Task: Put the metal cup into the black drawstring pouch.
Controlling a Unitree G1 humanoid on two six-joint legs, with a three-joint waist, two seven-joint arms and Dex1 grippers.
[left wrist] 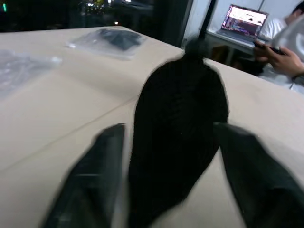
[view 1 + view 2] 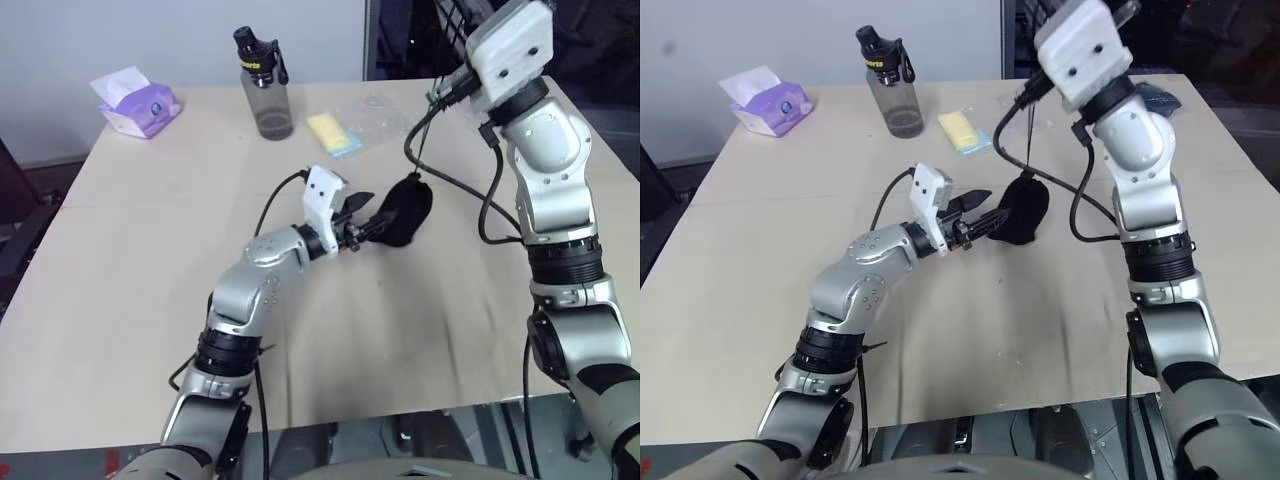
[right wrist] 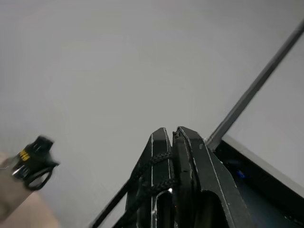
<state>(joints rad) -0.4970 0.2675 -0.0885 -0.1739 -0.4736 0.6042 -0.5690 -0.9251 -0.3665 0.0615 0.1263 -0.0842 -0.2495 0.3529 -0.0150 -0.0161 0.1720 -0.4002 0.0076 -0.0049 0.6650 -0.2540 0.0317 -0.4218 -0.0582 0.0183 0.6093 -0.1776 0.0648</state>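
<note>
Black fabric: the black drawstring pouch (image 2: 404, 212) hangs bulging just above the beige table (image 2: 150, 300), near the middle, its mouth pulled up to a narrow neck.
Cord: a thin black cord (image 2: 1030, 125) runs straight up from that neck to my right claw (image 3: 172, 137), high over the far side of the table.
Right claw: I see both fingers pressed together in the right wrist view, pinched on the cord, which loops across them; it points up and away toward the pale wall.
Left claw: my left claw (image 2: 362, 215) sits low over the table, level, right at the pouch's left side.
Left claw state: spread wide, one black finger (image 1: 90, 180) on each side of the pouch's lower body, a gap showing on both sides, so I call it apart from the fabric, not gripping.
Metal cup: I can't pick it out on the table; the pouch is rounded and full, but what is inside it I cannot tell.
Bottle: a grey translucent bottle (image 2: 265, 85) with a black cap stands upright at the far edge.
Tissues: a purple and white tissue pack (image 2: 135, 105) lies far left.
Yellow item: a flat yellow piece (image 2: 332, 133) lies beside the bottle, on clear plastic.
Wrapped item: a dark thing in clear plastic (image 1: 111, 40) lies farther out on the table.
Background: a person (image 1: 285, 47) sits by an open laptop (image 1: 244, 21) past the table.
</note>
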